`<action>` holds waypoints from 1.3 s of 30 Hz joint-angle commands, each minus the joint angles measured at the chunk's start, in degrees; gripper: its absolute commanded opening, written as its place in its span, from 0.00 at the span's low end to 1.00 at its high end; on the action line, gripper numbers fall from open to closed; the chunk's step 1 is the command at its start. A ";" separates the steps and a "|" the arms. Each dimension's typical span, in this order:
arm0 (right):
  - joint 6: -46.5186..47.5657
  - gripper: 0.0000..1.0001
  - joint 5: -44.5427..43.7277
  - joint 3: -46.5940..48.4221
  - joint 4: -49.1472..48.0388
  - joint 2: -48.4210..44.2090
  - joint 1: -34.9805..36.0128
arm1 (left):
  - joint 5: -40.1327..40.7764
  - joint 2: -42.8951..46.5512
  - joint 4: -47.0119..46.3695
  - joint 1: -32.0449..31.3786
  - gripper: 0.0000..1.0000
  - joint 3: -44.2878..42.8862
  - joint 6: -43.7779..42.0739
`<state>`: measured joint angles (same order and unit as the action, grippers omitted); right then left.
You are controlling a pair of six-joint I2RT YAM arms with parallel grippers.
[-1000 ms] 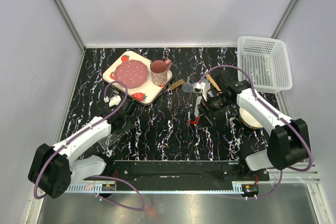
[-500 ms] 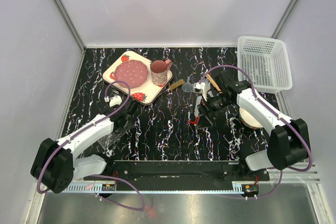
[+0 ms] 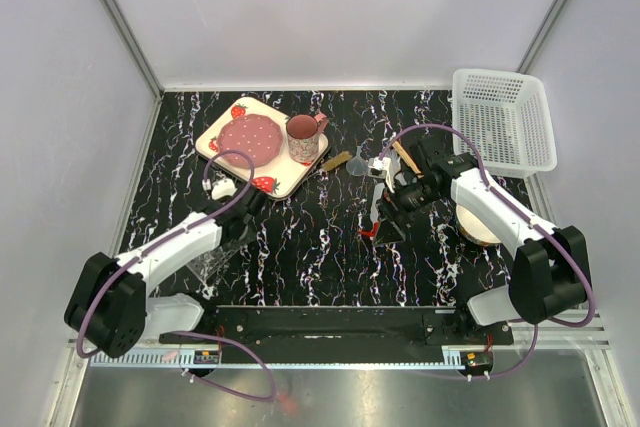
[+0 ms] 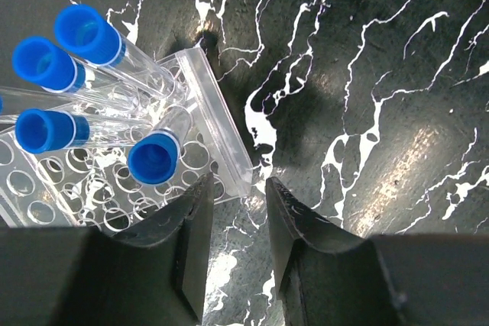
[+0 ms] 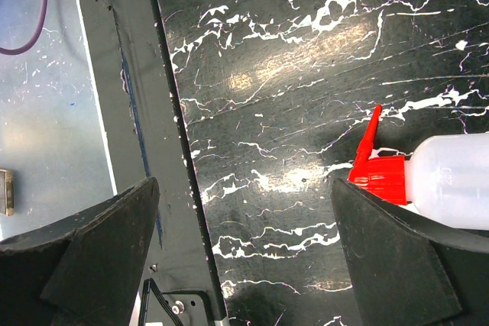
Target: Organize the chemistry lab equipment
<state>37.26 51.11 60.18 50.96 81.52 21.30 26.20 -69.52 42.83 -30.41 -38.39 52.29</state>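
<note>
In the left wrist view a clear plastic tube rack (image 4: 200, 131) holds several blue-capped tubes (image 4: 153, 159) at the left. My left gripper (image 4: 238, 181) is at the rack's corner, its jaws a little apart with the corner showing between them. In the top view it (image 3: 247, 210) is above the rack (image 3: 212, 265). My right gripper (image 5: 246, 185) is wide open and empty. The red-capped squeeze bottle (image 5: 443, 181) lies by its right finger, and shows in the top view (image 3: 375, 205) beside that gripper (image 3: 390, 212). A clear funnel (image 3: 358, 165) and wooden-handled tools (image 3: 336, 160) lie behind.
A strawberry-print tray (image 3: 262, 183) with pink plate and mug (image 3: 302, 138) stands at the back left. A white basket (image 3: 505, 119) is at the back right. A cream bowl (image 3: 482, 230) sits under the right arm.
My left gripper has moved a little away from the near edge and to the right. The right arm and the bottle have not moved.
</note>
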 commanded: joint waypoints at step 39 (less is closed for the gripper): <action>1.50 1.00 -0.14 1.16 0.98 -0.04 -0.29 | -9.83 6.49 -6.53 6.51 0.49 -5.56 -13.52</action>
<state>37.63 50.54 60.18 51.79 81.52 21.30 20.60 -67.99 35.07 -24.10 -44.93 41.52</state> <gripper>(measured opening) 0.994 0.462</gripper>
